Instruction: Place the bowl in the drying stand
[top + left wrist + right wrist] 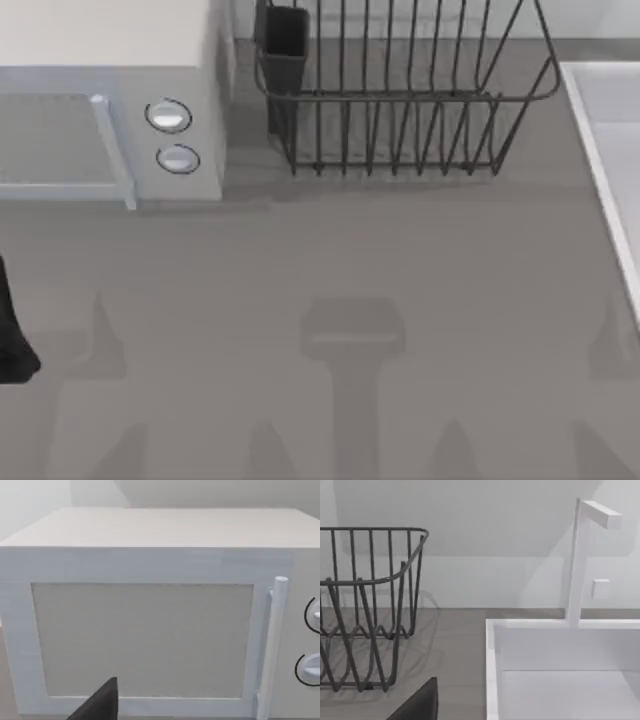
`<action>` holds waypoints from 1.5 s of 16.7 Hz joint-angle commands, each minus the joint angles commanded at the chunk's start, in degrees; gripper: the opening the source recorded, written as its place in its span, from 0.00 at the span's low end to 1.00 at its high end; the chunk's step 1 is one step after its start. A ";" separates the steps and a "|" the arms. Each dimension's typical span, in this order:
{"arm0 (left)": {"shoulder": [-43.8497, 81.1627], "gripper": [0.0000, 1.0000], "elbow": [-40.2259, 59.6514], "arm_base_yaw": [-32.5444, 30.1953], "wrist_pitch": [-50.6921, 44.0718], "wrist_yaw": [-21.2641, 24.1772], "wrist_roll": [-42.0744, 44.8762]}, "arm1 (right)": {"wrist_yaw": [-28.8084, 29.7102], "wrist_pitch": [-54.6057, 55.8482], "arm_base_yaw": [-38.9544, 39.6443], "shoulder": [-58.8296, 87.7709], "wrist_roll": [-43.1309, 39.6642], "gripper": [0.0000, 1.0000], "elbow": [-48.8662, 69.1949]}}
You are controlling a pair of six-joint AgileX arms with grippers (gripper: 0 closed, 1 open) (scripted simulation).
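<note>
The bowl is out of view. The drying stand (400,90), a dark wire rack with upright bars and a dark rectangular cup (284,40) at its left corner, stands at the table's back centre. Its end also appears in the right wrist view (370,605). A dark part of my left arm (12,335) sits at the table's left edge. A dark piece of my left gripper (97,705) faces the microwave door. A dark piece of my right gripper (417,702) hangs over the table between the rack and the sink.
A white microwave (110,100) with its door shut, a bar handle (272,645) and two round knobs (172,135) stands at the back left. A white sink (560,670) with a tap (580,555) lines the right edge (610,140). Bare grey tabletop (330,300) spans the front.
</note>
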 joint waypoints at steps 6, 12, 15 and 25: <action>0.00 1.00 0.00 0.00 0.00 0.00 0.00 | -0.53 -5.67 -2.74 6.23 -2.64 1.00 5.93; 0.00 1.00 0.00 0.00 0.00 0.00 0.00 | -1.07 -24.43 -12.96 32.10 -11.48 1.00 26.37; 0.00 1.00 0.00 0.00 0.00 0.00 0.00 | -1.38 -35.64 -18.94 48.66 -16.83 1.00 38.33; 0.00 1.00 0.00 0.00 0.00 0.00 0.00 | -3.23 -62.04 -31.52 87.47 -30.01 1.00 66.35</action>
